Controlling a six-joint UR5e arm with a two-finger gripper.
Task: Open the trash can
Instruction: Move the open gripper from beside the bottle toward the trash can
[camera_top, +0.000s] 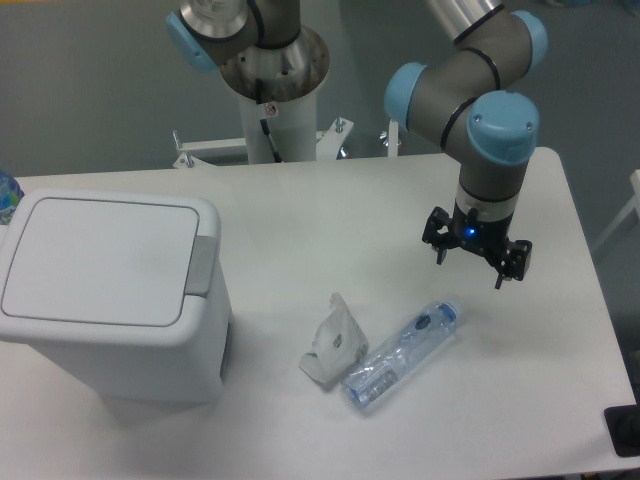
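At nine o'clock on the table (300, 220) we judged the trash can (110, 290) rigid, light, its lid freed by pressing the grey tab (203, 265), while our gripper (477, 258) hung spread and empty at three o'clock.

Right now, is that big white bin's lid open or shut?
Shut. The trash can has its flat lid lying flush on top, with no gap showing, and the gripper hangs well away from it.
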